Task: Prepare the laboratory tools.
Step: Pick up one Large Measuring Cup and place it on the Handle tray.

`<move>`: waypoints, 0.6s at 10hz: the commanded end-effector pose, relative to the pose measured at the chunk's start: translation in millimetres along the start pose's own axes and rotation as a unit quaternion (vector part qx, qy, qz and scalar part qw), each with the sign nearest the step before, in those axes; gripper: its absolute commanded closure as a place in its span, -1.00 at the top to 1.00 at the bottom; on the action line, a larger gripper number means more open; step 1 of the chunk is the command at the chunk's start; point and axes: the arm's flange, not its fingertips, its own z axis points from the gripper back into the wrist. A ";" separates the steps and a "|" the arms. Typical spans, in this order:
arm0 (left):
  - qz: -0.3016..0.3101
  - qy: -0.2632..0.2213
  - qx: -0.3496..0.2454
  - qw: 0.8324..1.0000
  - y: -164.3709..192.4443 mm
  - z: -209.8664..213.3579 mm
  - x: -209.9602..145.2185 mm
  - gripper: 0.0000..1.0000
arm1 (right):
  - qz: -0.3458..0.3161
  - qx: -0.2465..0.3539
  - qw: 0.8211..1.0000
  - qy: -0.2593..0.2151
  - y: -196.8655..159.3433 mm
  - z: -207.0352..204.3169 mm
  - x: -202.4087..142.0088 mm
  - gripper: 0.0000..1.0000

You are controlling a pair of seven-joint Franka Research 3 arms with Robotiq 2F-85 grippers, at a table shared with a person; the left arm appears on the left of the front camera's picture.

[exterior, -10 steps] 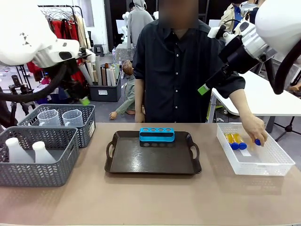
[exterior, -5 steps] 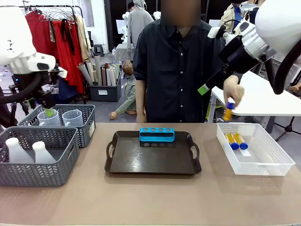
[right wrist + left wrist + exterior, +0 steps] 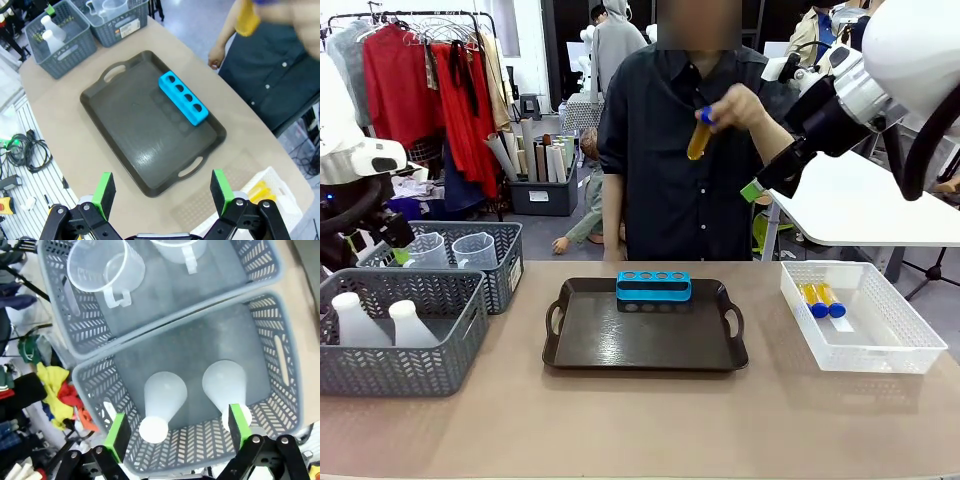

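Note:
The person's hand holds one blue-capped tube [image 3: 698, 136] of amber liquid at chest height, blurred as the tube [image 3: 246, 20] in the right wrist view. Two more tubes [image 3: 822, 299] lie in the white bin [image 3: 910, 345]. My left gripper [image 3: 177, 432] hangs open above two white conical flasks [image 3: 164, 399] in the near grey basket [image 3: 450, 365]; from the front the left gripper [image 3: 395, 242] sits at the far left. Two clear beakers [image 3: 452, 250] stand in the far basket. My right gripper [image 3: 162, 192] is open, high over the tray; from the front the right gripper [image 3: 763, 182] is beside the person's arm.
A dark tray [image 3: 580, 350] with handles lies mid-table and carries a blue tube rack [image 3: 653, 286] with all its holes unfilled. The grey baskets [image 3: 265, 270] stand one behind the other at the table's left. Bare tabletop runs along the near edge.
The person's hand lifted a tube from the white bin up to chest height. My left arm swung left and down over the baskets. The right arm stayed put.

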 end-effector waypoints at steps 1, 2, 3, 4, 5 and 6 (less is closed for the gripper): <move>-0.008 0.009 0.013 1.000 4.1 -0.1 -1.1 1.00 | 0.000 0.004 1.000 -0.003 -0.1 -0.1 -0.7 1.00; -0.008 0.009 0.013 1.000 4.1 -0.1 -1.1 1.00 | 0.000 0.004 1.000 -0.003 -0.1 -0.1 -0.7 1.00; -0.002 0.002 0.002 1.000 0.3 -0.6 -0.2 1.00 | 0.000 0.004 1.000 -0.003 -0.1 -0.1 -0.7 1.00; -0.013 0.014 -0.031 0.999 -1.3 1.5 3.7 1.00 | 0.000 0.004 1.000 -0.003 -0.1 -0.1 -0.7 1.00; 0.026 -0.007 -0.023 0.999 8.2 -5.1 16.3 1.00 | 0.000 0.004 1.000 -0.003 -0.1 -0.1 -0.7 1.00; 0.039 -0.015 -0.020 0.999 21.0 -15.2 28.5 1.00 | 0.000 0.004 1.000 -0.003 -0.1 -0.1 -0.7 1.00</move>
